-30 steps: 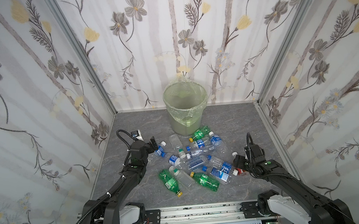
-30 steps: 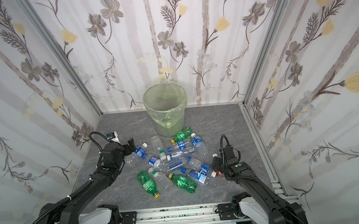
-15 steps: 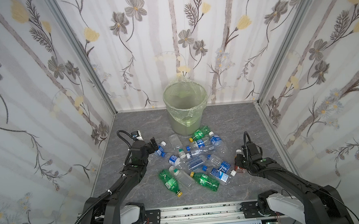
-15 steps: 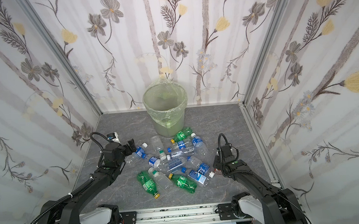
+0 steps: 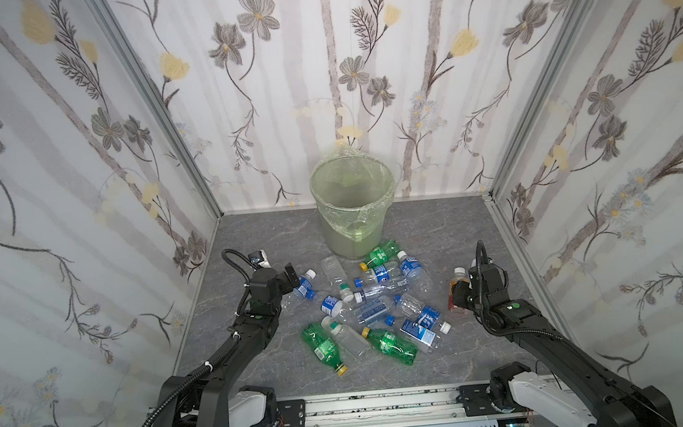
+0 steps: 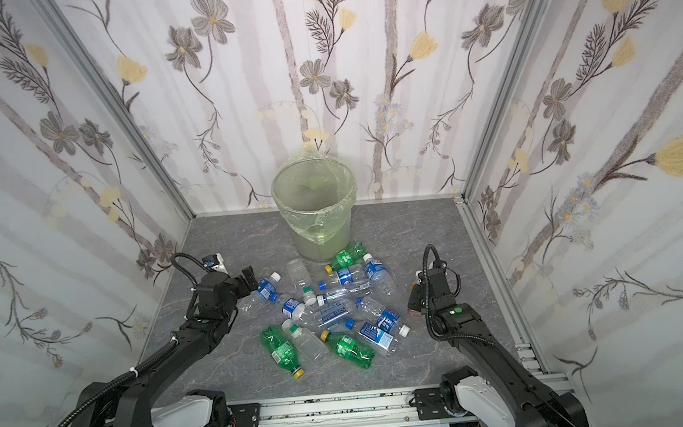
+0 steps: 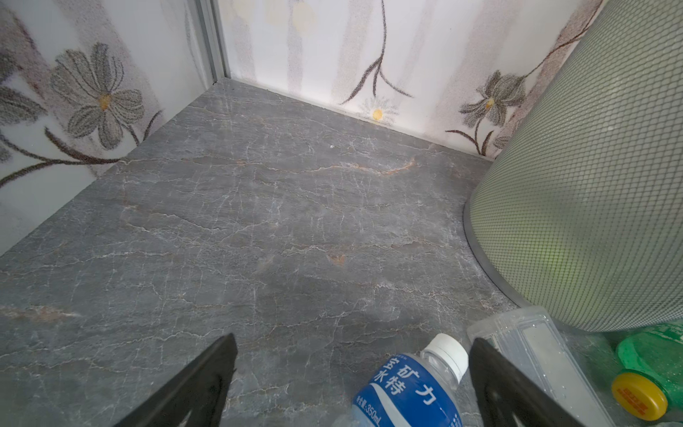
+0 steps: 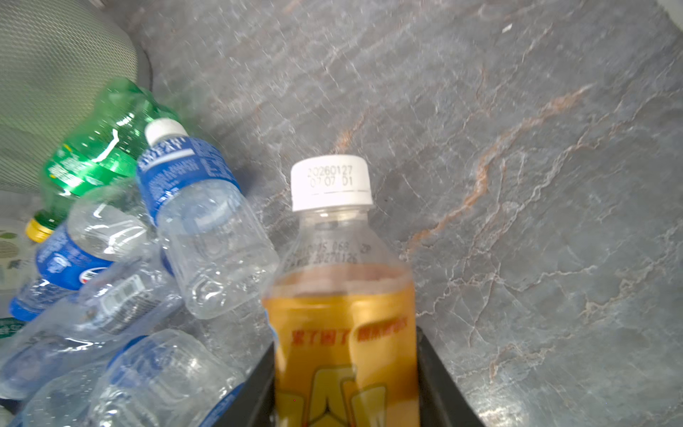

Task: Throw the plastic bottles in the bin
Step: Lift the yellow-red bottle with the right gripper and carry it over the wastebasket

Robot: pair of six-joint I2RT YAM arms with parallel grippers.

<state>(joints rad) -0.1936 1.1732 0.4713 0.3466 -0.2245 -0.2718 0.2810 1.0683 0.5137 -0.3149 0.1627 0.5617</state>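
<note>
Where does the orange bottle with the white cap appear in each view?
Top view: orange bottle right of the pile, held by the right gripper.
Top view: same spot, mostly hidden behind that gripper.
Left wrist: not in it.
Right wrist: close up, between the fingers.
Shared landmark: the bin.

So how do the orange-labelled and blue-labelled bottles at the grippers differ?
The orange-labelled plastic bottle is clamped in the right gripper; the blue-labelled clear plastic bottle lies loose between the jaws of the open left gripper. The orange wrap covers most of its body; the blue one is a band. Both have white caps.
</note>
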